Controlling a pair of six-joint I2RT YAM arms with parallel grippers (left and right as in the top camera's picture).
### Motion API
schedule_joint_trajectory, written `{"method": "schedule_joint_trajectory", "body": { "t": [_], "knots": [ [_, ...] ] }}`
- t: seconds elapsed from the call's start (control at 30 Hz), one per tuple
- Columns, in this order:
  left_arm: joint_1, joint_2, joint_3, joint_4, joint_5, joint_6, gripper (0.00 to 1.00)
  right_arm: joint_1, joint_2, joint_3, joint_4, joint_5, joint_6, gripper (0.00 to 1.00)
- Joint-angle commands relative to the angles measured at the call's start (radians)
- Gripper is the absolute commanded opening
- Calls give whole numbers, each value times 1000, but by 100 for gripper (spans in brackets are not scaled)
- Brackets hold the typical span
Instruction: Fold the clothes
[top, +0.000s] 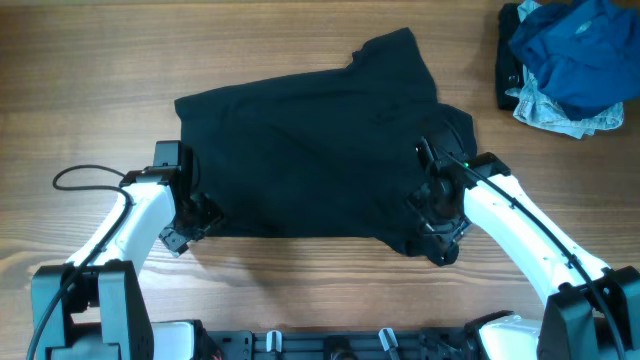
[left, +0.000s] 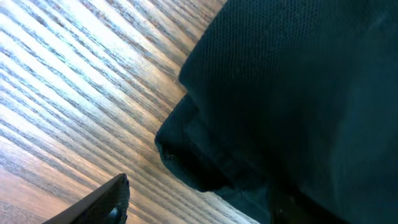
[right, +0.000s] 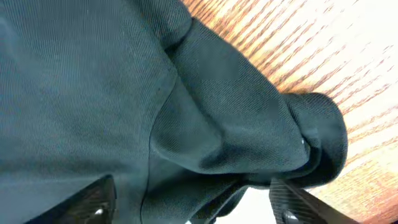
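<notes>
A large plain black garment of soft fabric (top: 310, 150) lies spread on the wooden table (top: 100, 60), roughly at its middle. It forms a broad, uneven slab, with one pointed part reaching out at its far right corner.

The left gripper (top: 200, 215) sits at the garment's near left corner. In the left wrist view its fingers (left: 115, 199) are spread apart. One rests over bare wood just clear of the fabric. The other is dark against the cloth and hard to make out. The garment's rounded, doubled-over corner (left: 186, 155) lies between them, and nothing is clamped.

The right gripper (top: 440, 215) sits at the garment's near right corner, over a bunched fold. In the right wrist view its fingers (right: 93, 199) stand wide apart, released. Thick rolls of the black fabric (right: 236, 124) lie loose between and beyond them, and a curled edge hangs toward the wood on that side.

Well apart from the garment, beyond its far right corner at the table's edge, a crumpled bright blue garment (top: 580, 50) lies heaped on a pale blue-white patterned cloth (top: 560, 115).
</notes>
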Motion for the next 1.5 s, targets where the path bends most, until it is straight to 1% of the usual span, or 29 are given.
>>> {"method": "schedule_joint_trajectory", "body": {
  "t": [0.0, 0.07, 0.13, 0.27, 0.37, 0.43, 0.47, 0.5, 0.53, 0.57, 0.6, 0.63, 0.67, 0.7, 0.8, 0.9, 0.97, 1.1, 1.13, 1.2, 1.33, 1.4, 1.47],
  "knots": [
    [5, 8, -7, 3, 5, -44, 68, 5, -16, -35, -5, -77, 3, 80],
    [5, 14, -8, 2, 5, -44, 68, 5, -16, -55, -4, -164, 5, 80],
    [5, 36, -8, 3, 5, -69, 67, 5, -16, -82, -3, -223, 28, 80],
    [5, 78, -8, 4, 6, -70, 61, 5, -14, -102, 11, -220, 39, 80],
    [5, 80, -8, 8, 9, -70, 62, 11, -14, -142, 85, -227, 45, 79],
    [5, 80, -8, 10, 9, -69, 57, 13, -13, -179, 130, -229, 80, 75],
    [5, 80, -8, 11, 8, -69, 52, 13, -12, -180, 147, -206, 80, 74],
    [5, 80, -7, 14, 9, -69, 51, 12, -12, -180, 152, -195, 81, 74],
    [5, 80, -8, 14, 9, -70, 50, 13, -11, -180, 153, -195, 80, 68],
    [5, 80, -7, 14, 12, -70, 45, 13, -10, -180, 153, -196, 77, 43],
    [5, 80, -8, 15, 12, -69, 38, 12, -10, -180, 154, -193, 76, 40],
    [5, 80, -7, 18, 12, -70, 19, 13, -10, -179, 157, -187, 76, 38],
    [5, 80, -8, 18, 12, -69, 8, 12, -10, -179, 157, -174, 76, 35],
    [5, 80, -7, 18, 12, -69, 4, 12, -10, -179, 157, -164, 76, 25],
    [5, 76, -2, -1, 13, -69, 4, 12, -11, -159, 141, -150, 55, 4],
    [5, 29, 33, -112, 40, -70, 4, 12, -36, -95, 46, -72, 60, 4],
    [5, -54, 39, -159, 47, -70, 4, 12, -66, -63, 12, -26, 61, 5],
    [5, -212, 39, -220, 49, -70, 4, 12, -98, -31, 12, 13, 53, 4],
    [5, -234, 39, -218, 47, -69, 4, 12, -98, -27, 50, 19, 35, 4],
    [5, -243, 39, -162, 10, -68, 4, 12, -98, -27, 157, 16, -48, 4],
    [5, -234, 39, 29, -8, -66, 4, 12, -97, -27, 362, 25, -109, 4],
    [5, -225, 39, 102, -22, -66, 4, 12, -97, -27, 418, 89, -126, 4],
    [5, -207, 39, 143, -53, -66, 4, 12, -97, -28, 431, 149, -130, 4]
  ]
}}
